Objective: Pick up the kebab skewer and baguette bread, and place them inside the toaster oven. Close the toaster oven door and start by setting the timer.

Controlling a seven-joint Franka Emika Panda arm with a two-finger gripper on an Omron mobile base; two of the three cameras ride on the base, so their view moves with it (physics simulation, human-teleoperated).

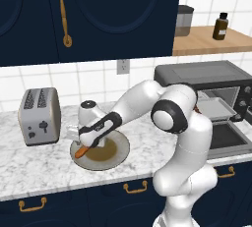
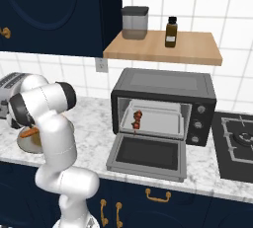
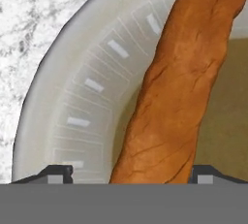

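The baguette bread lies on a round plate on the counter, its end poking over the plate's rim; an orange tip peeks out behind the arm. My gripper is down on the plate, open, its fingers astride the baguette with a gap on one side. The kebab skewer rests on the tray inside the toaster oven. The toaster oven door hangs folded down, open.
A silver two-slot toaster stands left of the plate. Above the oven, a wooden shelf carries a grey canister and a dark bottle. A stove top lies right of the oven. Dark cabinets hang overhead.
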